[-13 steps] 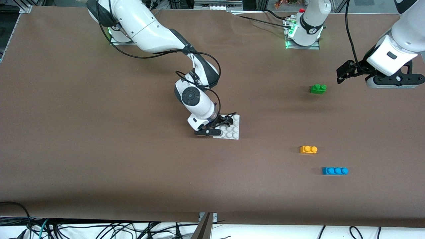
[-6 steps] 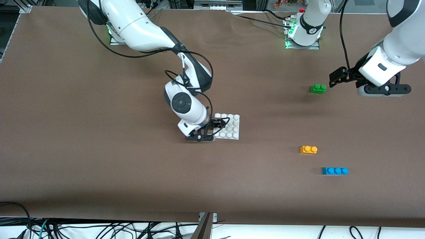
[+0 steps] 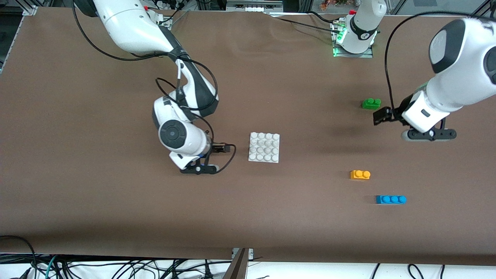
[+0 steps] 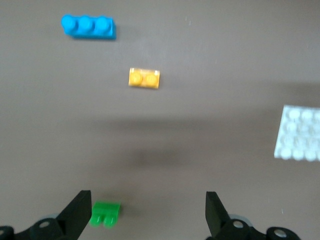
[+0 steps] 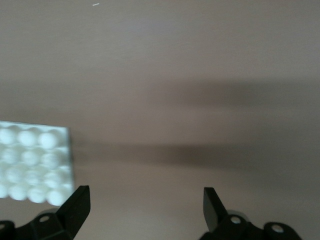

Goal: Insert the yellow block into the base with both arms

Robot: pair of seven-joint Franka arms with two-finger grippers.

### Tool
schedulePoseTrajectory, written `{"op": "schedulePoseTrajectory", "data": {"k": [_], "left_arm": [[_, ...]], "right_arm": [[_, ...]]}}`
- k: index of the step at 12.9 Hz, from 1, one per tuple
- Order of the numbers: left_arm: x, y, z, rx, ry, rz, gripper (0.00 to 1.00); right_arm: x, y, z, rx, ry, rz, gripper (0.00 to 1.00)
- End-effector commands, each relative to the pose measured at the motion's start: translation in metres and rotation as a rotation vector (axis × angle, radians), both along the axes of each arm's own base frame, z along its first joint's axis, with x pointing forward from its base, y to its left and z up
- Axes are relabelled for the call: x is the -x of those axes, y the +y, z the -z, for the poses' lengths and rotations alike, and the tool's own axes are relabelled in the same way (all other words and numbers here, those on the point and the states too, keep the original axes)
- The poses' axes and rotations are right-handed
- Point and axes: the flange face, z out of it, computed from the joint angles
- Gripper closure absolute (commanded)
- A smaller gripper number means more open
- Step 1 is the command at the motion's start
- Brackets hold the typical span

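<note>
Left pincer (image 4: 145, 212) spread, empty, over tabletop (image 3: 77, 201) near green brick (image 3: 371, 103): wrong-brick grab risk. Yellow block (image 3: 360, 174) untouched. Right pincer (image 5: 142, 210) spread beside base (image 3: 264, 147); unheld base may slide.

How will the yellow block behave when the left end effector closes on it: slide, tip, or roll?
The yellow block looks like rigid plastic, so it probably won't deform. It lies flat, studs up, so rolling seems unlikely. Small and likely light, it may skid on the brown table cover if one finger touches first.

Right pincer (image 3: 199, 169) off base (image 3: 264, 147), now beside it; left pincer (image 3: 428, 135) moved toward yellow block (image 3: 360, 174)
</note>
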Motion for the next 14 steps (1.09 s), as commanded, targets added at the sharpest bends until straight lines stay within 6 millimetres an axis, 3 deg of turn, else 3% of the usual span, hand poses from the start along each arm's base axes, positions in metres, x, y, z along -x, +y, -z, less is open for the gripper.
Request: {"op": "schedulePoseTrajectory", "data": {"k": [1, 4, 5, 6, 8, 10, 11, 14], "left_arm": [[-0.032, -0.001, 0.038, 0.033, -0.054, 0.004, 0.0], [-0.049, -0.008, 0.097, 0.023, -0.057, 0.014, 0.0], [-0.053, -0.008, 0.12, 0.021, -0.042, 0.013, 0.0], [-0.058, -0.009, 0.141, 0.022, -0.027, 0.018, 0.0], [-0.066, -0.006, 0.192, 0.023, 0.017, 0.076, 0.0], [-0.074, 0.01, 0.209, 0.031, -0.029, 0.201, 0.0], [-0.075, 0.019, 0.216, 0.03, -0.035, 0.206, 0.0], [-0.078, 0.022, 0.222, 0.028, -0.064, 0.199, 0.0]], "right_arm": [[0.0, -0.054, -0.026, 0.03, 0.015, -0.009, 0.0], [-0.012, -0.103, -0.043, 0.03, 0.027, -0.045, 0.0], [-0.014, -0.128, -0.052, 0.03, 0.021, -0.023, 0.0], [-0.014, -0.166, -0.061, 0.027, 0.018, 0.02, 0.0], [-0.004, -0.194, -0.092, 0.034, -0.017, 0.022, 0.0], [0.016, -0.229, -0.127, 0.053, -0.064, 0.031, 0.0], [0.024, -0.236, -0.145, 0.043, -0.108, 0.017, 0.0], [0.054, -0.276, -0.208, 0.039, -0.163, 0.025, 0.0]]}}
